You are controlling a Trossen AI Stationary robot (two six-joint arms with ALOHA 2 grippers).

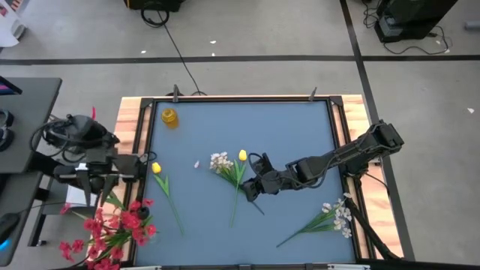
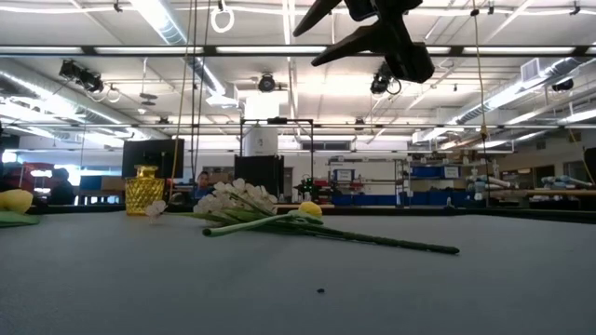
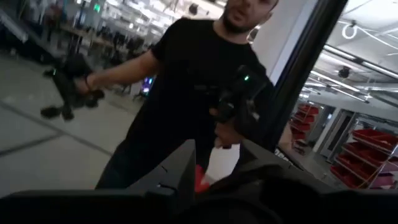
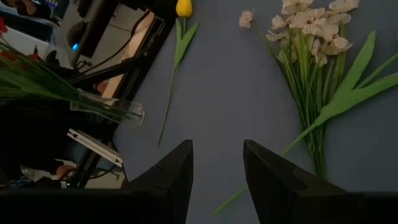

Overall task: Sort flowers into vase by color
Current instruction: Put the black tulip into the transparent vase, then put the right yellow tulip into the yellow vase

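My right gripper (image 1: pixel 251 189) is open and empty above the middle of the table, high over it in the low view (image 2: pixel 321 37). Its fingers point at the bare mat beside a white sprig (image 1: pixel 221 162) and a yellow tulip (image 1: pixel 242 155), which lie crossed on the mat (image 4: pixel 311 43). Another yellow tulip (image 1: pixel 156 168) lies at the left (image 4: pixel 183 7). A second white sprig (image 1: pixel 336 216) lies at the right. Red flowers (image 1: pixel 112 225) sit in a clear glass vase (image 4: pixel 106 111) by the table's left edge. My left gripper (image 3: pixel 217 171) waits off the table's left side, open.
A small yellow glass vase (image 1: pixel 169 117) stands at the far left of the mat (image 2: pixel 143 190). The table has a raised dark frame (image 1: pixel 334 135) and wooden side rails. A person (image 3: pixel 186 74) in black stands beyond the left arm.
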